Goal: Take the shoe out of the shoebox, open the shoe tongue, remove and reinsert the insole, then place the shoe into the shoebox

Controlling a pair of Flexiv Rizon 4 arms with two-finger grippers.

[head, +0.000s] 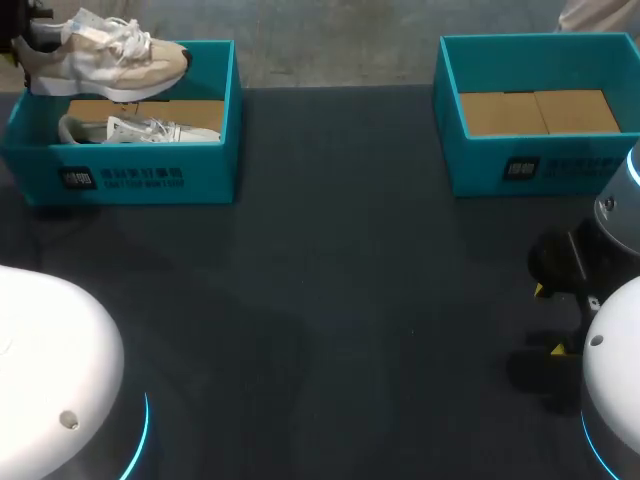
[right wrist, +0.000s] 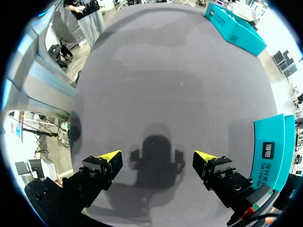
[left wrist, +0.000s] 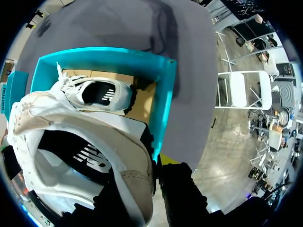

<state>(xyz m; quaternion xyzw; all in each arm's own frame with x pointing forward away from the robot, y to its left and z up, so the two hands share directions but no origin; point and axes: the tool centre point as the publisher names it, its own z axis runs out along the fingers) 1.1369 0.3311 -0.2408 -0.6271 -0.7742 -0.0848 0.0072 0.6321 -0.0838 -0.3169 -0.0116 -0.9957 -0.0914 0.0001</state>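
Note:
A beige and white shoe [head: 110, 55] hangs above the back left corner of the left teal shoebox [head: 150, 170]. My left gripper [head: 28, 42] is shut on its heel. In the left wrist view the heel collar [left wrist: 135, 182] sits pinched in the gripper [left wrist: 155, 176], and the shoe's opening faces the camera. A second white shoe [head: 135, 129] sits upright inside the box [left wrist: 163, 109], seen there below the held shoe [left wrist: 102, 94]. My right gripper [head: 550, 320] hovers open over bare table at the right, nothing between its fingers [right wrist: 157, 158].
A second teal shoebox [head: 500, 165] stands at the back right with only a cardboard floor inside. In the right wrist view its wall [right wrist: 270, 151] is close beside that gripper. Dark table [head: 340, 300] stretches between the two boxes.

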